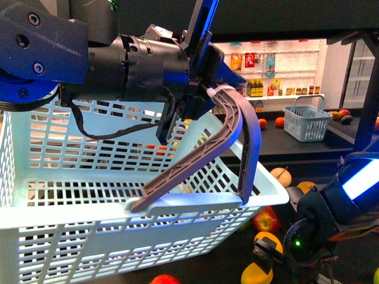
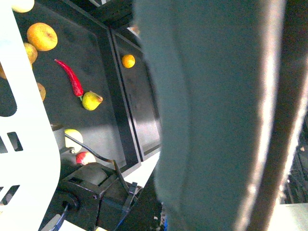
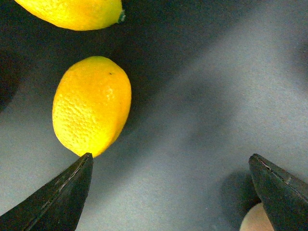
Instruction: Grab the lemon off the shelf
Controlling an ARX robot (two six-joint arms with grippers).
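Lemon lay on the shelf, just beside the tip of one of the wide-spread right fingers. It looked firm and light, rind probably slick; best pinched across its fat middle. Left fingers clamped the basket handle.

Blurred grey basket handle close up, filling most of view. White basket wall alongside. Beyond, dark shelf: red chilli, yellow-green fruit at its end; small orange alone on neighbouring tray.
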